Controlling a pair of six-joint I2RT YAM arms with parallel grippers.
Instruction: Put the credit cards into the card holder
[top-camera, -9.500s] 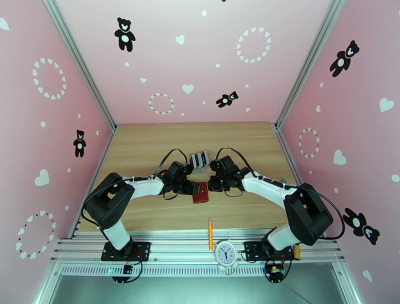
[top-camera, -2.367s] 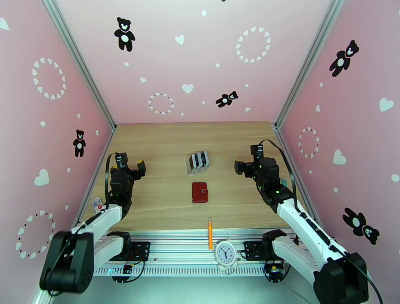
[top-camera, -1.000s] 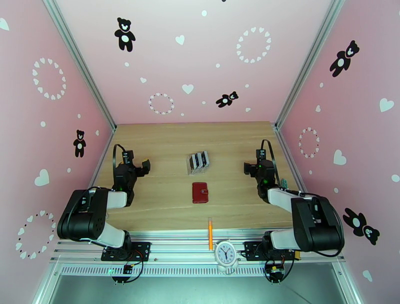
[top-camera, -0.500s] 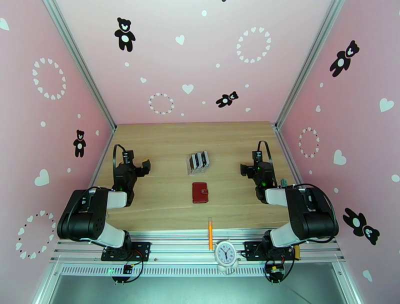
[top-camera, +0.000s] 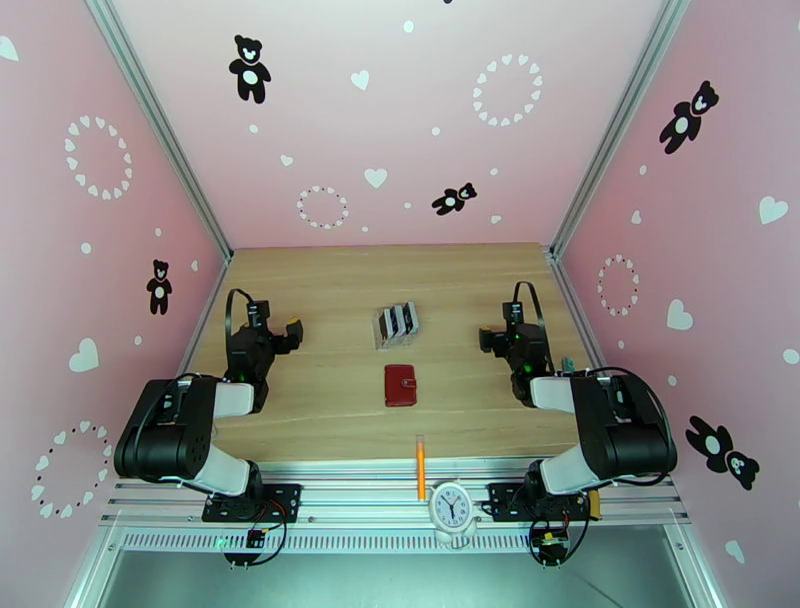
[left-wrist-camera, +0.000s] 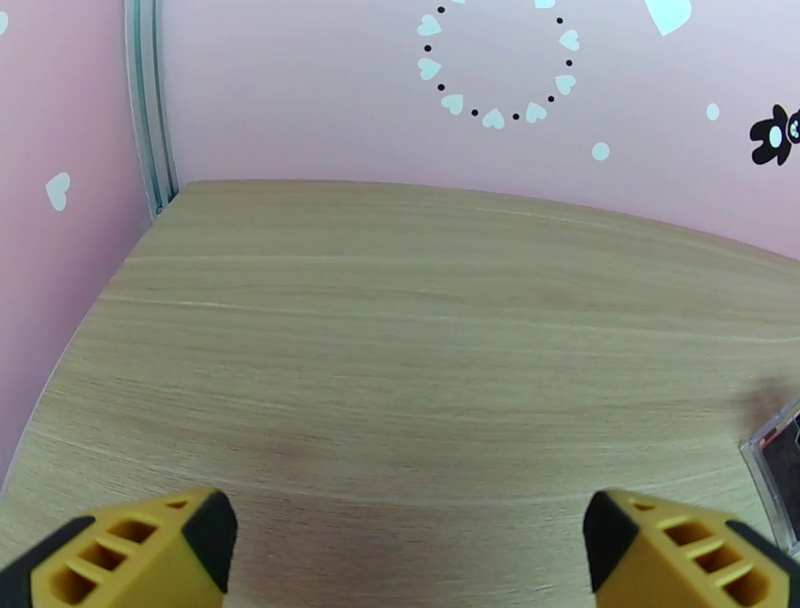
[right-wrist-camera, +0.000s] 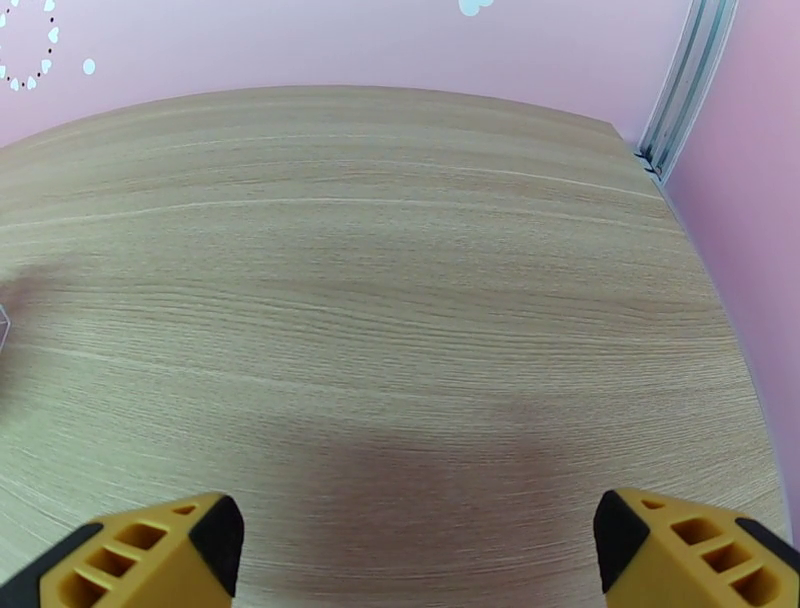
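The card holder (top-camera: 401, 385), a small red wallet, is lying flat and folded shut on the wooden table (top-camera: 330, 290), near the middle and toward the near edge, with its snap tab sitting across the right side. Whatever its pockets are holding is hidden by the closed cover.

Just beyond it, apart from it, a clear plastic slotted rack (top-camera: 382, 342) is standing on the table. What look like 3 dark credit cards (top-camera: 397, 320) are standing on edge in its slots, side by side; they are too small to make out any print. One clear corner of the rack (left-wrist-camera: 775, 460) is showing at the right edge of the left wrist view.

The left gripper (left-wrist-camera: 410, 545) is hovering over bare wood well to the left of the rack, its yellow fingers (left-wrist-camera: 130, 550) spread wide and holding nothing. The right gripper (right-wrist-camera: 415, 545) is hanging over bare wood well to the right, its fingers (right-wrist-camera: 690, 550) likewise wide apart and empty.

An orange pencil (top-camera: 421, 466) is lying at the near edge, and a small white clock (top-camera: 450, 506) is standing on the rail below it
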